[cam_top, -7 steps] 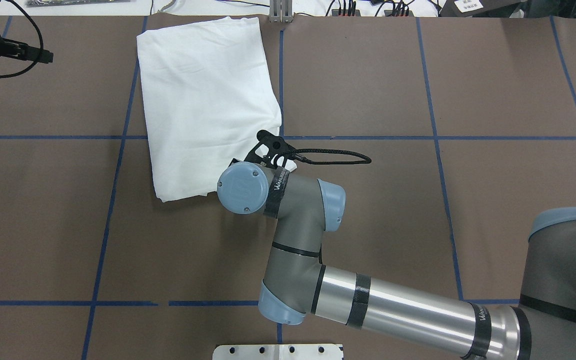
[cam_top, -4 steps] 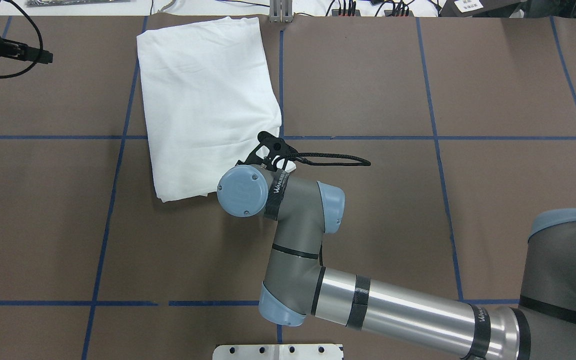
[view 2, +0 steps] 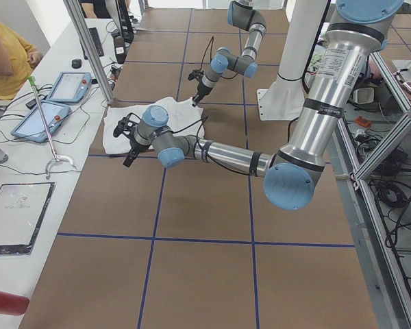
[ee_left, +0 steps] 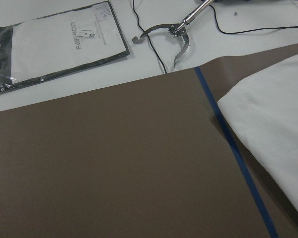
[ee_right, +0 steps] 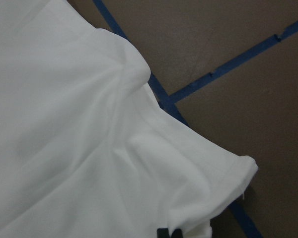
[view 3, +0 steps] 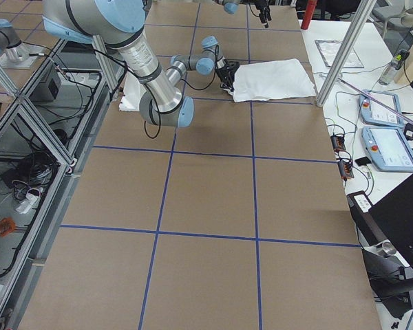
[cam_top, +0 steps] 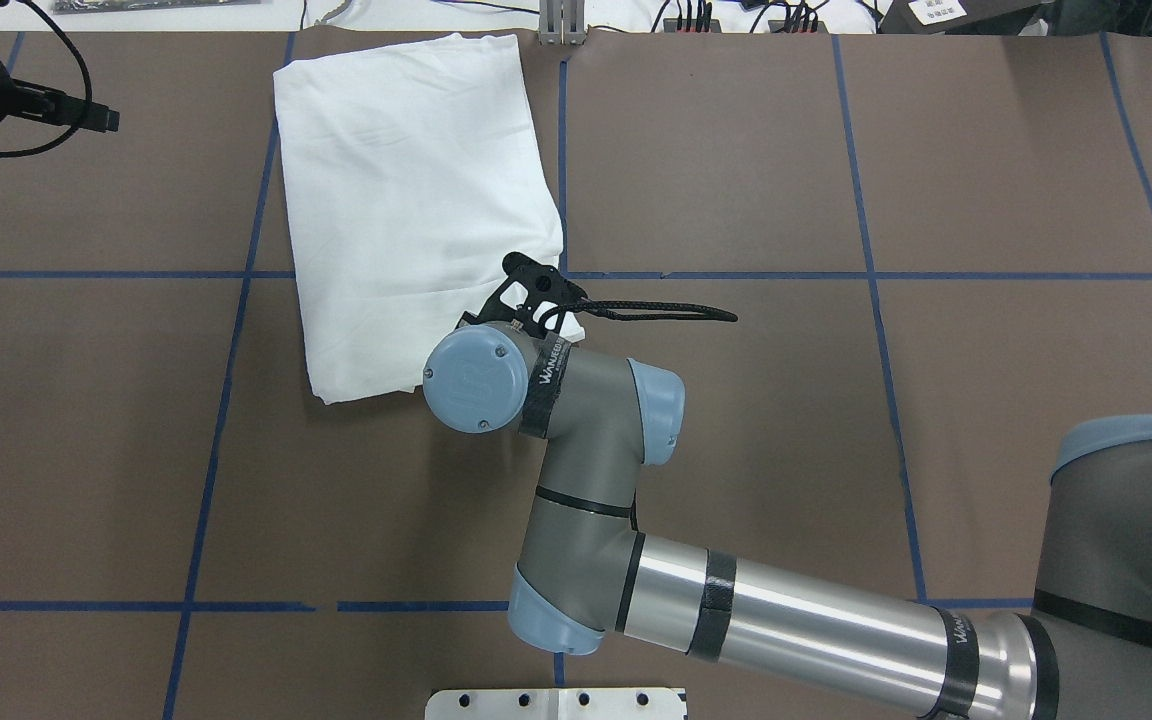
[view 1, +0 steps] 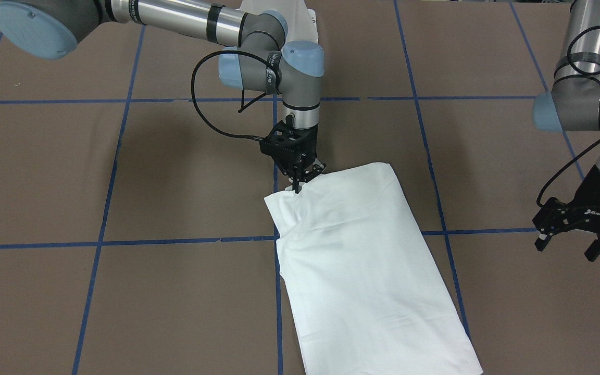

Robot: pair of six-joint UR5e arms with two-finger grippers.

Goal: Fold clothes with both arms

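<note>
tabletop (cam_top: 1016,150) — blue tape (cam_top: 936,275), white shirt (cam_top: 406,190)

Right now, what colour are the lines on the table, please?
The lines are blue, clearest in the overhead exterior view.

Looked down from high up behind the robot in the overhead view, across the brown surface (cam_top: 836,450), with the white shirt (cam_top: 406,200) at the far edge. Faced the robot from the other side in the front view, tipped steeply down, with the same shirt near and low. Shared the shirt and the right arm (view 1: 302,67) bent over its corner. Looked along the surface from each end in the two side views, high up and far back. Sat very close in the right wrist view, nearly filled with shirt cloth. Pointed low over bare surface in the left wrist view, past the shirt's edge to a flat clear bag (ee_left: 59,44), also caught small in the left side view.
</note>
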